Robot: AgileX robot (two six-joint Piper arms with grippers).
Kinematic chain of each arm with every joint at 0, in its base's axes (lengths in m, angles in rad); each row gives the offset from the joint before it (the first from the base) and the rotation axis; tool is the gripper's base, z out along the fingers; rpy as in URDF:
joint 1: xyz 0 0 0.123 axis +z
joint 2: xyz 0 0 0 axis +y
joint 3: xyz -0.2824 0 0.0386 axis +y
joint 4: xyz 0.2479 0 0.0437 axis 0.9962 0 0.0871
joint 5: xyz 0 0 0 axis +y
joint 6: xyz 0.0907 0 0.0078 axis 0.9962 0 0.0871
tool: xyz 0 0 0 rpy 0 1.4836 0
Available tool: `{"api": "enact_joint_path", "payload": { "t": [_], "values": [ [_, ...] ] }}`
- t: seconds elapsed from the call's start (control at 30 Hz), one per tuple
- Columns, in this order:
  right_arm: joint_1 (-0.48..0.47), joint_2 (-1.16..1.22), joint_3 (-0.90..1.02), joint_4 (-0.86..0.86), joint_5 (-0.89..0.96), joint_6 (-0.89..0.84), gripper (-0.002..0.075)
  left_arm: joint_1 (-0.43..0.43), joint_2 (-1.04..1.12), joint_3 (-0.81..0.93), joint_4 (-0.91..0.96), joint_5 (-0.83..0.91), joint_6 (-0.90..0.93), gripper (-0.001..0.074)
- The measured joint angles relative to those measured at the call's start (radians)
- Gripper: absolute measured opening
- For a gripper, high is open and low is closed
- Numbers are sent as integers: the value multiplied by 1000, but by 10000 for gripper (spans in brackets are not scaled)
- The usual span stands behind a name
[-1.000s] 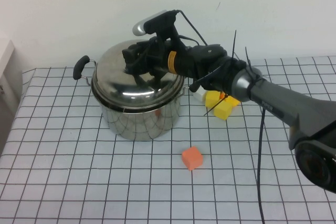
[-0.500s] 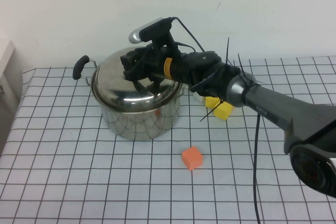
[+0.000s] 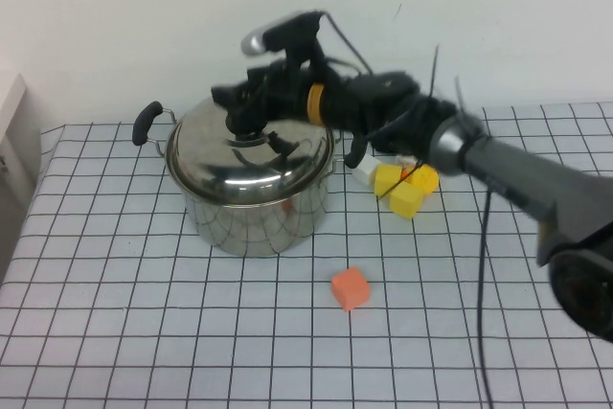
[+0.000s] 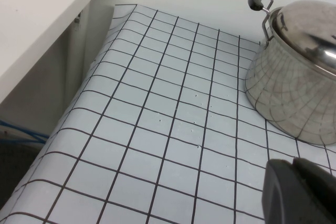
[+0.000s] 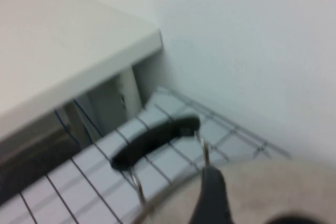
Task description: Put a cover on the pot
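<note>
A plain white wall backs a grid-patterned table (image 3: 144, 332) where the pot (image 3: 251, 213) sits at ten o'clock, lid (image 3: 244, 155) seated, the right gripper (image 3: 233, 102) just above its knob, jaws seemingly parted in release; the left gripper (image 4: 299, 192) is parked at the table's near-left, jaws shut.

Steel pot (image 3: 251, 208) with its lid (image 3: 247, 152) on.
The shiny pot stands upright on the checked tabletop (image 3: 144, 332); one black side handle (image 3: 147, 122) shows at its left.
</note>
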Motion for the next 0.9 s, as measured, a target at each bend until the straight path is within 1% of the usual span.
{"api": "enact_joint_path", "payload": {
  "t": [0.1, 0.17, 0.23, 0.33, 0.37, 0.43, 0.53, 0.63, 0.9],
  "values": [
    [-22, -61, 0, -4, -61, 31, 477, 0, 0, 0, 0, 0, 0, -3],
    [-47, -114, 0, -7, -130, 56, 420, 0, 0, 0, 0, 0, 0, -3],
    [-69, -167, 0, -17, -209, 67, 324, 0, 0, 0, 0, 0, 0, -3],
    [-97, -234, 0, -57, -358, 75, 144, 0, 0, 0, 0, 0, 0, -3],
    [-105, -257, 0, -71, -408, 80, 95, 0, 0, 0, 0, 0, 0, -3],
    [-113, -296, 0, -105, -487, 87, 46, 0, 0, 0, 0, 0, 0, -3],
    [-115, -352, 0, -134, -578, 107, 16, 0, 0, 0, 0, 0, 0, -3],
    [-115, -419, 11, -141, -635, 111, 12, 0, 0, 0, 0, 0, 0, -3],
    [-117, -610, 113, -145, -661, 113, 12, 0, 0, 0, 0, 0, 0, -3]
  ]
}}
